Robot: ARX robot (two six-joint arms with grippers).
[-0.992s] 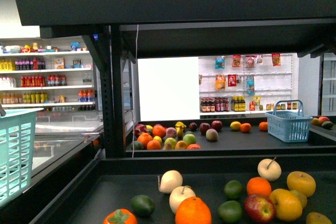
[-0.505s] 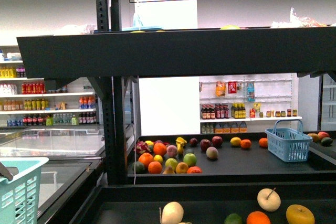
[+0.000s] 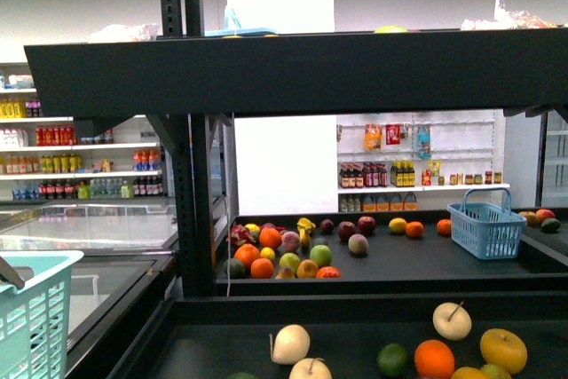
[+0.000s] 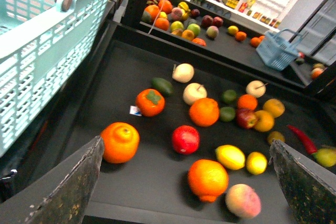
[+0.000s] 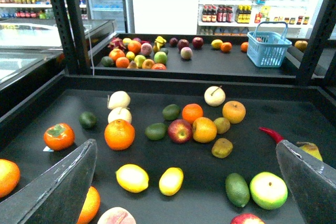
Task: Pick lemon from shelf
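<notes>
Both wrist views look down into the wide black metal shelf (image 5: 294, 108), whose flat dark tray is scattered with fruit. The small bright yellow smooth oval lemon (image 5: 171, 181) lies flat on that tray, near the camera end. It sits just beside a chunkier yellow oval fruit (image 5: 132, 178), not quite touching it as far as I can tell. The left wrist view shows the same pair, the lemon (image 4: 256, 162) next to the bigger yellow one (image 4: 230, 157). A large round orange (image 4: 208, 179) and a pinkish peach (image 4: 242, 200) are close by.

The left gripper (image 4: 185, 144) has its two worn dark fingers (image 4: 73, 190) spread wide with nothing between them, hanging over the tray. The right gripper (image 5: 185, 142) is the same: its grey fingers (image 5: 60, 184) are wide apart and empty, well clear of the fruit.

In the front view, a pale teal plastic basket (image 3: 31, 317) is at the lower left of the frame. A blue plastic basket (image 3: 486, 230) sits at middle right on the rear tier. Along the bottom edge are a white round fruit (image 3: 291, 343), an orange (image 3: 434, 359) and a golden-yellow round fruit with a stem dimple (image 3: 503, 350). White-lit racks of bottles (image 3: 80, 164) fill the middle left background.
</notes>
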